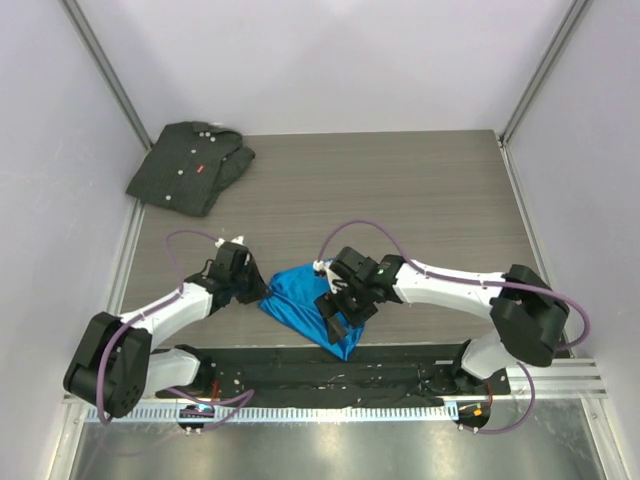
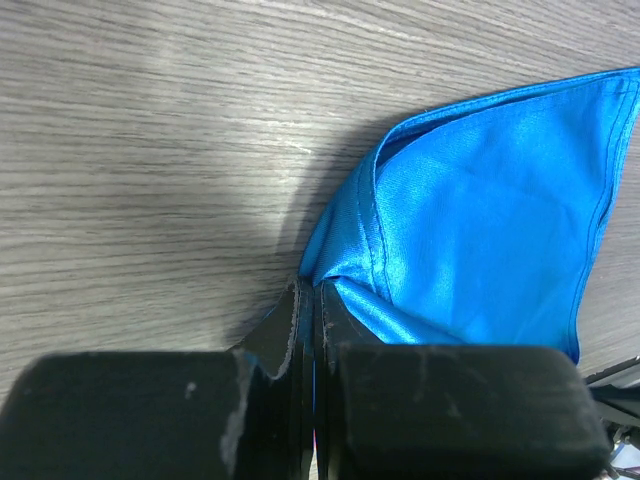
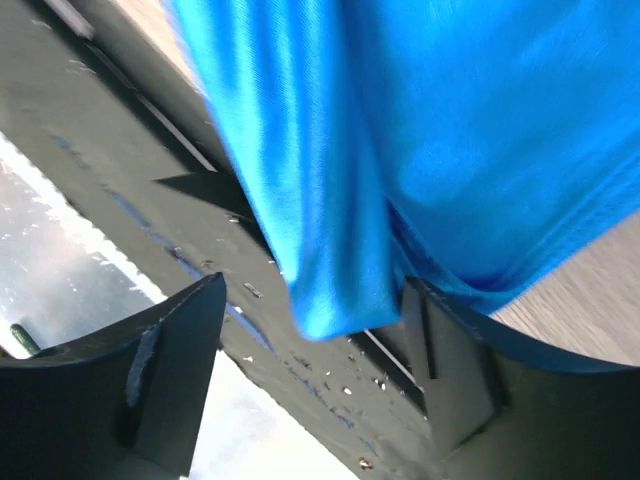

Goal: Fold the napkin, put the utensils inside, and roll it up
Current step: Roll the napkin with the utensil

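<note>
**Left jaws pinched the napkin's corner, right jaws stood wide**

The napkin (image 1: 300, 300) lay crumpled and doubled over on itself at the near side of the table (image 1: 430, 190), between the two grippers. Its near tip reached over the black plate (image 1: 400, 365) at the table's near edge.

The left gripper (image 2: 310, 305) was clamped on the napkin's left corner. In the left wrist view its jaws met with a thin sliver of blue cloth caught between them, low over the table. The rest of the cloth fanned away to the right in a doubled layer with a hemmed edge on top.

The right gripper (image 3: 315, 310) stood over the napkin's near right part with its jaws wide apart. In the right wrist view a fold of the cloth hung between its fingers (image 3: 175, 350). The fold was against or just beside the right-hand finger and well clear of the other, so nothing was clamped there. Below that fold showed the black plate and, beyond it, a bright metal strip (image 3: 60, 260).

A dark shirt (image 1: 190, 165) lay bunched in the far left corner of the table, well apart from the napkin and both grippers
</note>
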`<state>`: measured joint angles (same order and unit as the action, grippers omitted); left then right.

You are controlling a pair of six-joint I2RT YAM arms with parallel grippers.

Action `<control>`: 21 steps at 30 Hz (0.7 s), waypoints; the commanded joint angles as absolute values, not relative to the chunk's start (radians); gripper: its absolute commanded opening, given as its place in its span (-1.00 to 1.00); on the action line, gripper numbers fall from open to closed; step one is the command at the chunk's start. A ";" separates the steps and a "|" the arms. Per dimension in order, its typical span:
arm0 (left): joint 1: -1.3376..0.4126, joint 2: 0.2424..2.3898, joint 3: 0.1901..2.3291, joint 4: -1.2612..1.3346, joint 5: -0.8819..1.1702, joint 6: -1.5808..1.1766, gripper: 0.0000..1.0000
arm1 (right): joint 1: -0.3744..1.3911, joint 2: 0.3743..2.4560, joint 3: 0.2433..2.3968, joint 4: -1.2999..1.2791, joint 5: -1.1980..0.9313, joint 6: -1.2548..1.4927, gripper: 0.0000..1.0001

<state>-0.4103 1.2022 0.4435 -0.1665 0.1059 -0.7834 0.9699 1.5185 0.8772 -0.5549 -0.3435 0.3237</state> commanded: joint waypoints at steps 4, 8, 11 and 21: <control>-0.408 1.236 0.472 -0.170 0.074 -0.765 -1.00 | 1.110 1.424 1.025 -0.600 -0.054 0.255 0.87; -0.407 1.247 0.474 -0.173 0.080 -0.767 -1.00 | 1.195 1.466 1.029 -0.487 0.170 0.213 0.93; -0.407 1.250 0.479 -0.182 0.080 -0.765 -1.00 | 1.226 1.529 1.032 -0.391 0.184 0.180 0.93; -0.399 1.249 0.482 -0.195 0.080 -0.761 -1.00 | 1.259 1.703 1.051 -0.227 0.130 0.098 0.62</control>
<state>-0.4088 1.2350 0.4694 -0.1688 0.1066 -0.7811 1.2510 1.6836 1.0080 -0.3302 0.1143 0.1421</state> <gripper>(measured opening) 0.014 0.824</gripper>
